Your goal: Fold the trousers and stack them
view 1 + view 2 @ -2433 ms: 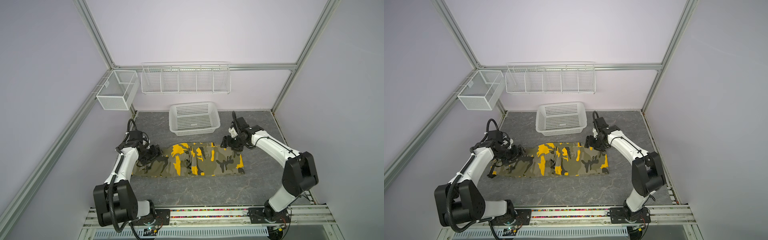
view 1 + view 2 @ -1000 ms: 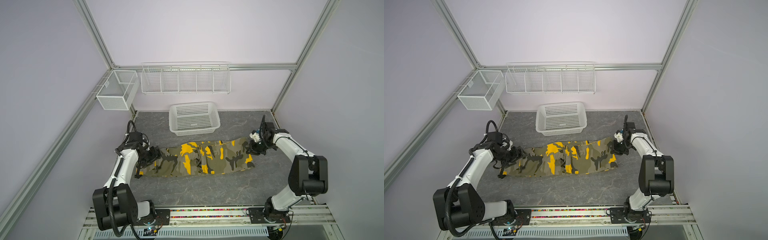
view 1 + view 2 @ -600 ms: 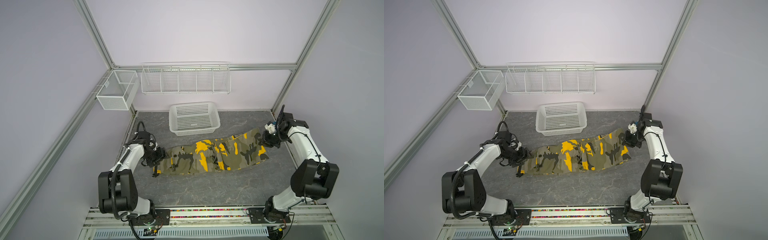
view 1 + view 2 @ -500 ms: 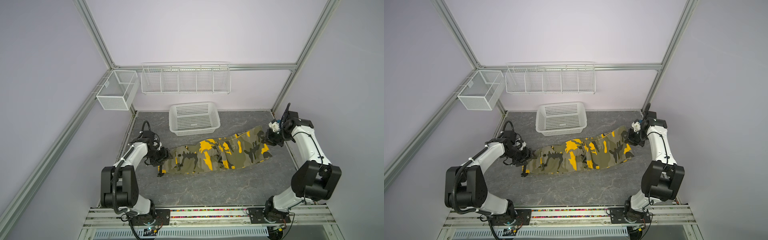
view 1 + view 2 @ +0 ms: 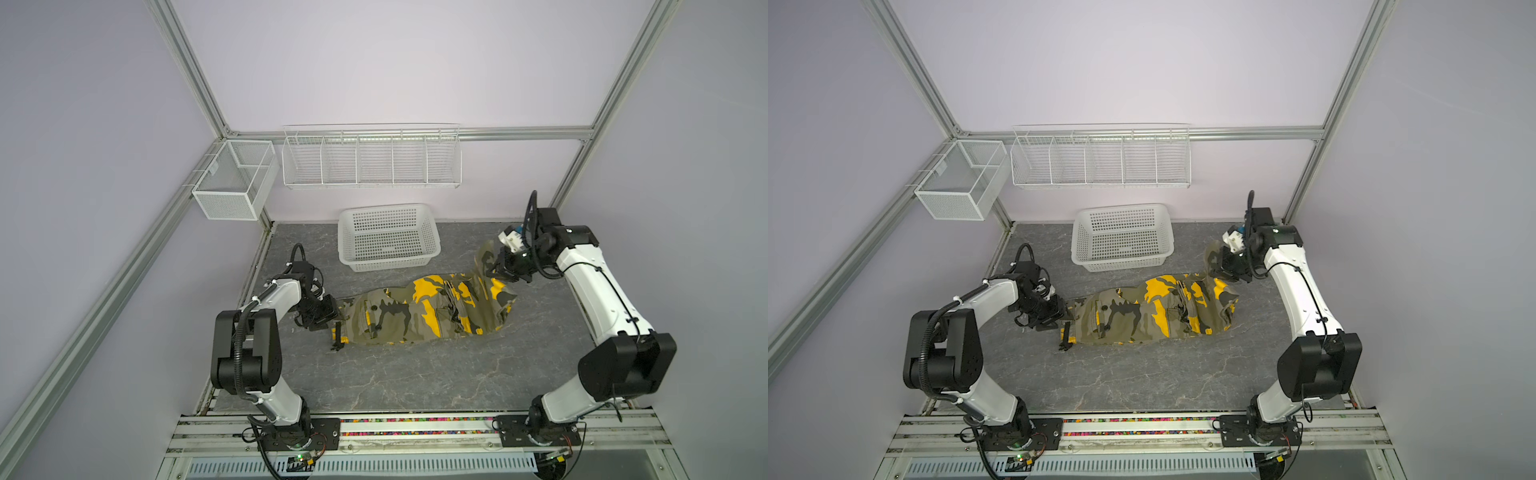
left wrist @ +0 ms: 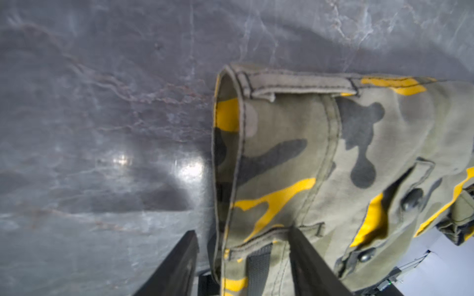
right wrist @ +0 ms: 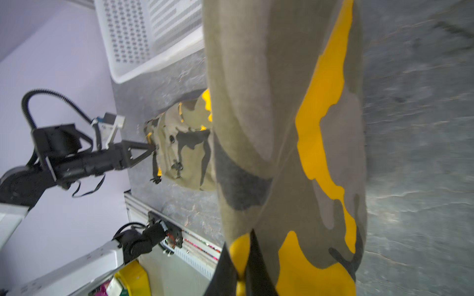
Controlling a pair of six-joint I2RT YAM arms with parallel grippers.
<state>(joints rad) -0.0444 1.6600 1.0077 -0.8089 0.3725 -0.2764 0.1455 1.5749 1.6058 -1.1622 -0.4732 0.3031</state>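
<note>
Bright even light, blurred wrist views

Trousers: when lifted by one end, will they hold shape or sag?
Likely floppy: the trousers drape down from the right gripper to the table. Pushed, they would probably bunch; wrinkles already show mid-length.

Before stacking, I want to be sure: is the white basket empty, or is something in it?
Empty: in both top views the white basket shows only its bare lattice floor; the trousers are outside it.
</note>
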